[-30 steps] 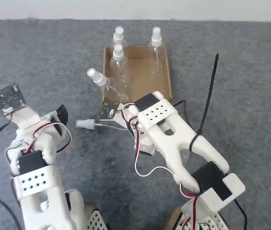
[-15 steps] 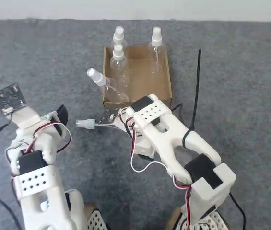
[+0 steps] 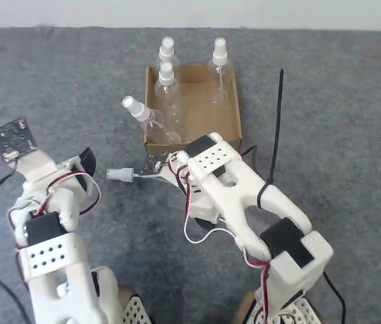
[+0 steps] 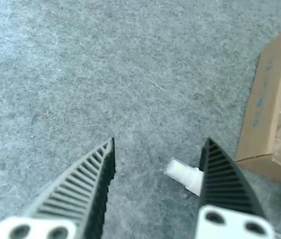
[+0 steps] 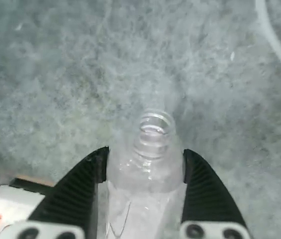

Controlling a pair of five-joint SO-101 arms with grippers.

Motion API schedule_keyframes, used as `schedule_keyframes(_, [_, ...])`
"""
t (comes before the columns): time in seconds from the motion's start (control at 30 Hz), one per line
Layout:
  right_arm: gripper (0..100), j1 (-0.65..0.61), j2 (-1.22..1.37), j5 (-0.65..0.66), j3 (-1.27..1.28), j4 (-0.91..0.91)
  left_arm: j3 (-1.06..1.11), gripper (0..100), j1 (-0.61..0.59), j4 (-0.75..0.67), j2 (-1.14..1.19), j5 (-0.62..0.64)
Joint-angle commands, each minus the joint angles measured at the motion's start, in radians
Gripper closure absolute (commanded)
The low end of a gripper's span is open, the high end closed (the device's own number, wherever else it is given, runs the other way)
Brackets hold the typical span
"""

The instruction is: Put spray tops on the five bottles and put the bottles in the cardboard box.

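High view has the top (image 3: 119, 175) lying flat at 3 o'clock from the spread left claw (image 4: 159, 143), its long axis 9-to-3 with the head at 9, near the right claw (image 5: 145, 151) pinching a capless bottle (image 5: 152, 130).

Counted items: one cardboard box (image 3: 235, 111) and five bottles, namely four capped bottles (image 3: 167, 50) (image 3: 219, 61) (image 3: 167, 84) (image 3: 146, 121) at the far middle of the worktop (image 3: 338, 135) and one uncapped bottle (image 5: 152, 144). One loose spray top (image 3: 119, 175) brings the spray tops to five, four of them seated on bottles. Two arms, each ending in one pincer: left pincer (image 4: 160, 144), right pincer (image 5: 145, 151).
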Motion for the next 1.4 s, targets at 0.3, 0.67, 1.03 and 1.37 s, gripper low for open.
schedule_keyframes(0.3, [92.2,-0.004,-0.518,-0.224,-0.011,0.182,-0.01,74,0.003,-0.031,-0.029,0.011])
schedule_keyframes(0.67, [92.0,-0.001,-0.792,-0.474,0.083,0.143,-0.096,74,0.005,0.115,-0.021,0.012])
schedule_keyframes(1.03, [92.3,0.148,-0.94,-0.635,0.339,-0.113,-0.122,74,0.18,0.18,-0.02,0.227])
schedule_keyframes(1.37, [92.3,0.234,-0.938,-0.698,0.427,-0.268,-0.116,74,0.189,0.167,-0.018,0.328])
